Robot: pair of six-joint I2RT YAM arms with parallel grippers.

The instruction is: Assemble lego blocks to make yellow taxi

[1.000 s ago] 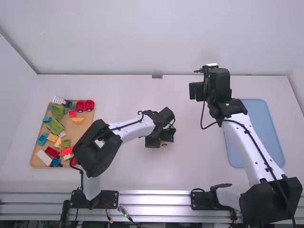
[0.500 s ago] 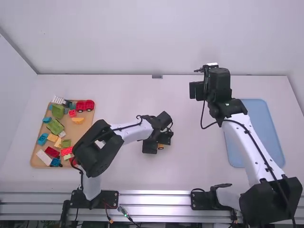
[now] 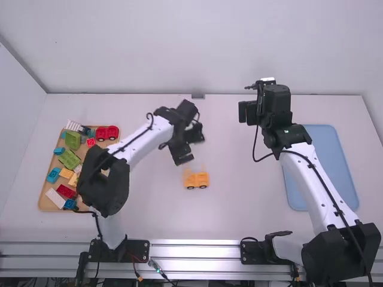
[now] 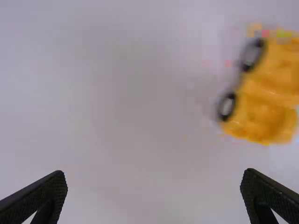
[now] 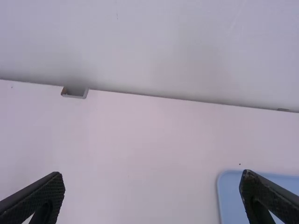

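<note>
honestly, my left gripper (image 4: 155, 174) and right gripper (image 5: 152, 174) gape empty; lowering the left askew could topple the yellow plastic-block car (image 3: 196, 179).

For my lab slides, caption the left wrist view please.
Open fingers above the white table, beside a yellow toy car.

High view down onto car (image 3: 196, 179) (left wrist view nearer)

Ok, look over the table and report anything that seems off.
Nothing stands out: the small yellow-orange block car sits upright on its wheels on the table, and the loose blocks on the tan tray look like ordinary mixed spare parts.
</note>
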